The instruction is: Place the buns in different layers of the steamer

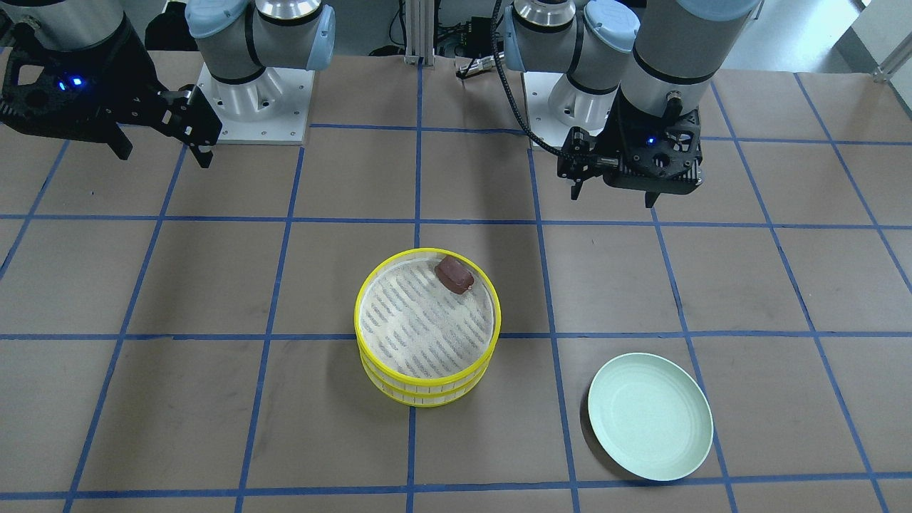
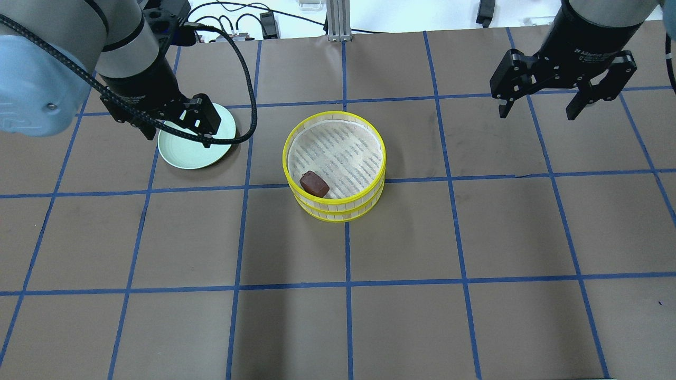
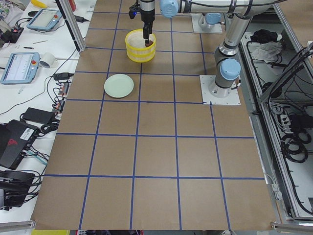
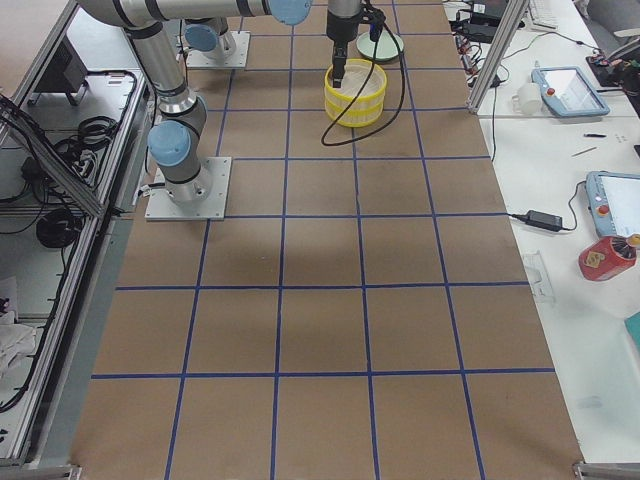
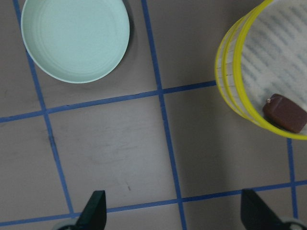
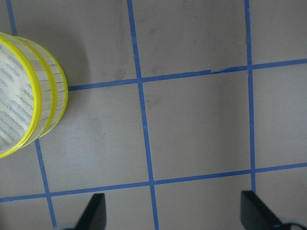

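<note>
Overhead exterior view has the brown bun (image 2: pixel 314 184) at 7 o'clock in the top steamer layer (image 2: pixel 336 113), probably light and soft, so grip gently across its narrow sides; left tool (image 1: pixel 613 197) and right tool (image 2: pixel 537 112) hang wide open, empty.

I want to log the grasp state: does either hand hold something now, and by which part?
Nothing is held. The left hand and the right hand are both open and empty.
</note>
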